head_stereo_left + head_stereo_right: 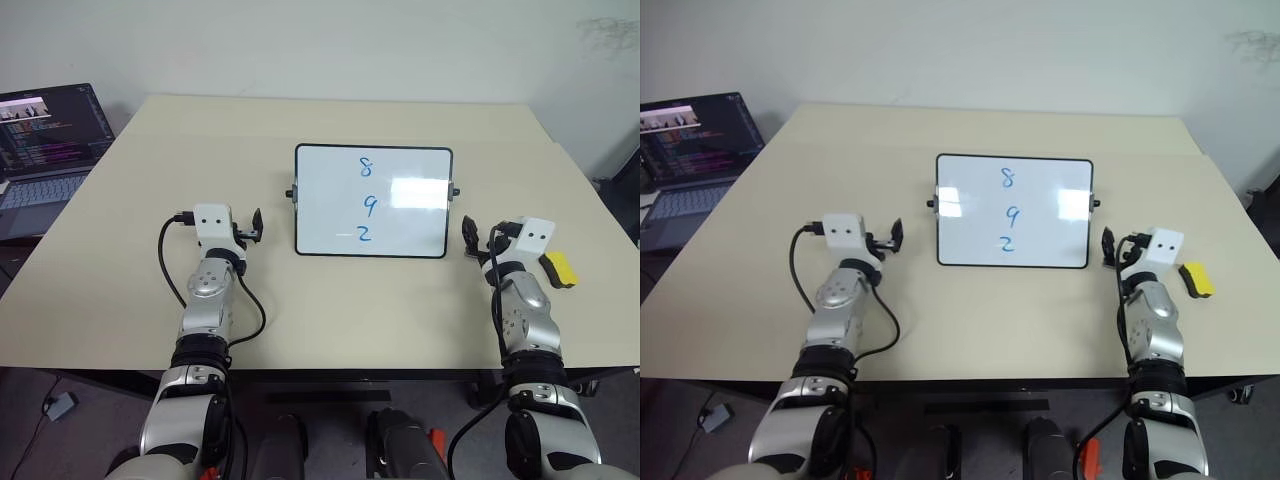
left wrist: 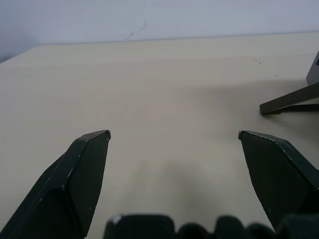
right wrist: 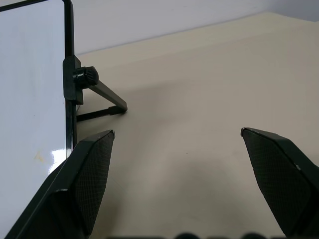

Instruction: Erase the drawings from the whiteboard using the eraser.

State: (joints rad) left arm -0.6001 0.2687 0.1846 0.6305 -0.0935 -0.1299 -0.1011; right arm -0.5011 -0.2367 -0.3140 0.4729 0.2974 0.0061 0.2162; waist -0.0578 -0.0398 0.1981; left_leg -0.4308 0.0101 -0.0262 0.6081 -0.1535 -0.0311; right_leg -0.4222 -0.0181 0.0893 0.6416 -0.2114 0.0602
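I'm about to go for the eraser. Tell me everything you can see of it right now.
The eraser is a small block with a yellow top and a dark base, which shows along its near-left edge. It lies flat on the beige table, turned at an angle to the table's edge, near the table's right side. It sits just right of the right gripper, apart from it, and well right of the whiteboard. Nothing touches it but the tabletop.
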